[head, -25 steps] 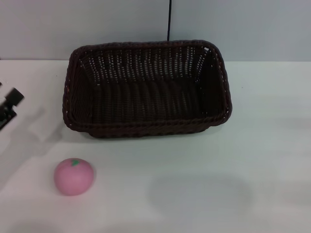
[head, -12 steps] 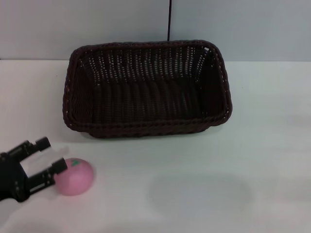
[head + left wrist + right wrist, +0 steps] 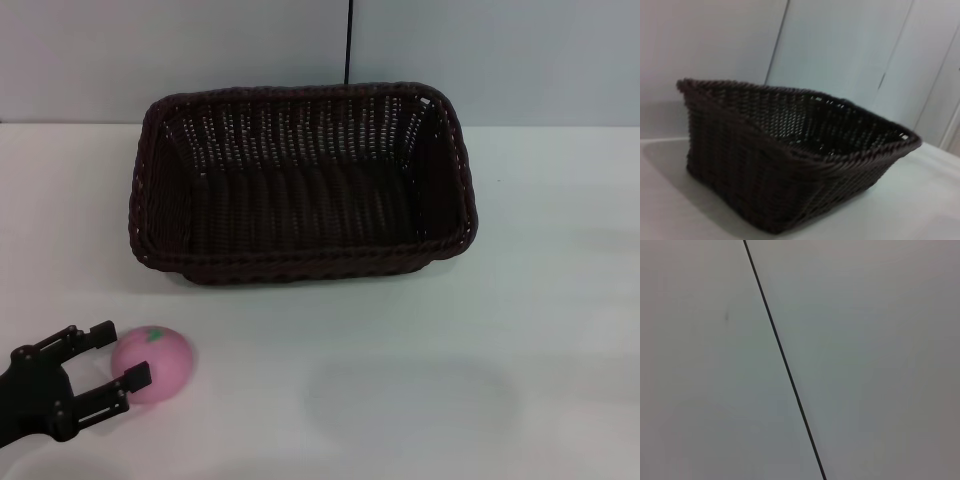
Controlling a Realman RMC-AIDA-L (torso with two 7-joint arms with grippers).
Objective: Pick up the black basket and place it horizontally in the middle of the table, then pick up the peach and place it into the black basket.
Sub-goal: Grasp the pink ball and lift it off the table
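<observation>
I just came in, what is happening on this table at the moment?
The robot's left gripper is at the peach near the front left of the white table. Its fingers are open at the left edge of the peach, which rests on the table, not lifted. The black basket already lies lengthwise across the middle of the table and is empty. The right gripper is out of sight.

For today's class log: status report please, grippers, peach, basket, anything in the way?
Left gripper open, fingers at the left edge of the peach on the table. Right gripper out of view. Black basket empty, mid-table. Path to basket unobstructed.
</observation>
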